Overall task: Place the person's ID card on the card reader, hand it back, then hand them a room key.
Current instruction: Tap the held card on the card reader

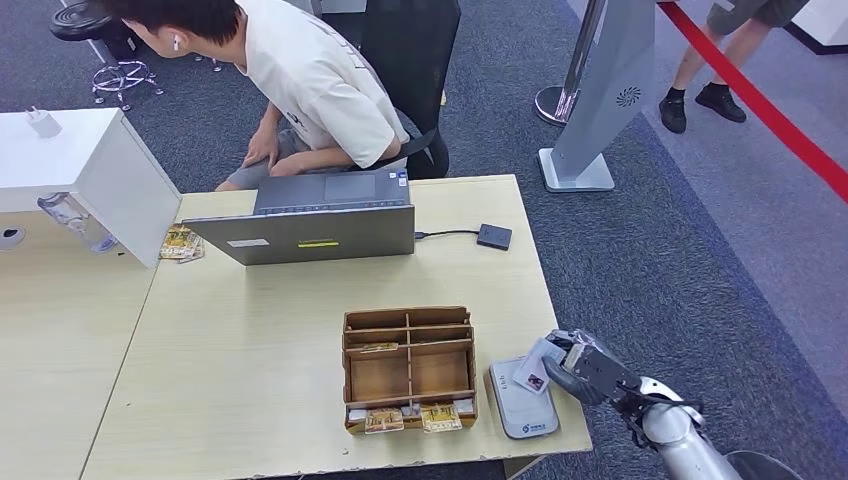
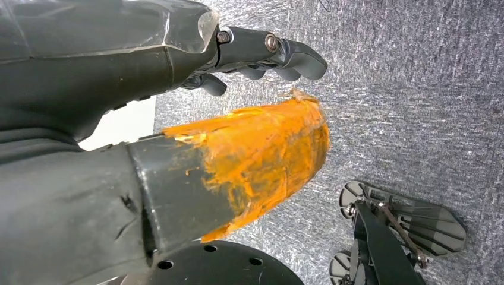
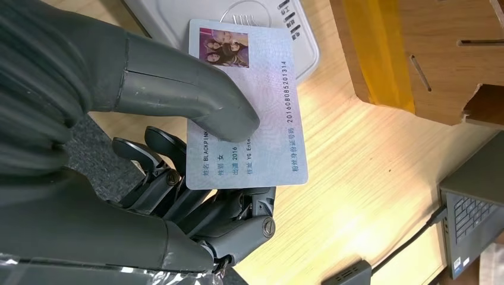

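in the head view the id card (image 1: 535, 368) sits at the lower right of the frame, held over the right edge of the card reader (image 1: 520, 402), a pale grey slab lying near the table's (image 1: 250, 380) lower right corner. the card is tilted, its long axis running from lower left to upper right in the frame, with the small photo at its lower left end toward the reader. in the right wrist view the id card (image 3: 255, 107) shows its printed face, its long axis running up and down the frame, photo at the upper end over the card reader (image 3: 238, 24) and lines of text at the lower end over bare wood.

the right hand (image 1: 585, 368) comes in from the lower right of the head view and grasps the card: in the right wrist view the right hand's (image 3: 178, 148) thick grey thumb presses on the printed face near the card's left edge, and the darker fingers (image 3: 238, 219) curl beneath its lower end, so the card is pinched between them.

the left hand (image 2: 249, 119) in the left wrist view hangs over grey carpet, its thumb wrapped in orange tape and its dark fingers bent inward at the upper middle of the frame, holding nothing.

just left of the reader stands a wooden divided box (image 1: 408, 365) with small packets along its lower edge. above it, left of frame centre, is a grey laptop (image 1: 320, 220), and a person (image 1: 300, 80) sits behind it.
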Controlling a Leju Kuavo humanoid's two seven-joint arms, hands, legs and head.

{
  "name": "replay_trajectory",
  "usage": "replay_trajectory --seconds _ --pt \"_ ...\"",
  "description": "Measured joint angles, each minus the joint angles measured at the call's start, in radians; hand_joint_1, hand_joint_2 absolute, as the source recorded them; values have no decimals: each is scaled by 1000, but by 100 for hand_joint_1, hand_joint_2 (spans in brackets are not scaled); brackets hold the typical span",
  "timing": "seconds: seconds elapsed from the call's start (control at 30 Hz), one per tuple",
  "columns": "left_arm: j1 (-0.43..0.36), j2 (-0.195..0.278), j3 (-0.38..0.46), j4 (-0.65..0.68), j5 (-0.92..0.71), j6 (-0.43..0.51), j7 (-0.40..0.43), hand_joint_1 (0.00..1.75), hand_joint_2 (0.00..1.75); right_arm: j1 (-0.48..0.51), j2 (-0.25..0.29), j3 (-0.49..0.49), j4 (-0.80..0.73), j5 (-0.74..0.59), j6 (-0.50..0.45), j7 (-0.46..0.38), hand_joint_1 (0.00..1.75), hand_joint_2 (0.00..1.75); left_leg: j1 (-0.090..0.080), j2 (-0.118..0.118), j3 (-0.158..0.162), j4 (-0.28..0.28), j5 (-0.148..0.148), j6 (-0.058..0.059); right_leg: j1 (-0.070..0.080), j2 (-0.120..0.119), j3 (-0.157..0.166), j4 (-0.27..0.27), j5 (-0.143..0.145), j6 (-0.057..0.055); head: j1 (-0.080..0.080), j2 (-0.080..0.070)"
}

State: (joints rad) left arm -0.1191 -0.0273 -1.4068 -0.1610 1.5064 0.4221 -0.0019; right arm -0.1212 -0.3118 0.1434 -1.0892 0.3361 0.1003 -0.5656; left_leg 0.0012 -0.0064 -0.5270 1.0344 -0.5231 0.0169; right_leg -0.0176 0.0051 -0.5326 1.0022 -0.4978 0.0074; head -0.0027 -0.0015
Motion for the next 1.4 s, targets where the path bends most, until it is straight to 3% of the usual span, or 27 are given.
replay_trajectory --seconds 0.93,1.4 --pt "1 0 18 0 0 8 2 0 0 -59 -82 115 20 51 49 24 175 175 0 0 0 0 0 0 0 0 0 0 0 0 0 0" --pt "1 0 18 0 0 6 -2 0 0 -59 -91 149 26 57 50 35 175 175 0 0 0 0 0 0 0 0 0 0 0 0 0 0"
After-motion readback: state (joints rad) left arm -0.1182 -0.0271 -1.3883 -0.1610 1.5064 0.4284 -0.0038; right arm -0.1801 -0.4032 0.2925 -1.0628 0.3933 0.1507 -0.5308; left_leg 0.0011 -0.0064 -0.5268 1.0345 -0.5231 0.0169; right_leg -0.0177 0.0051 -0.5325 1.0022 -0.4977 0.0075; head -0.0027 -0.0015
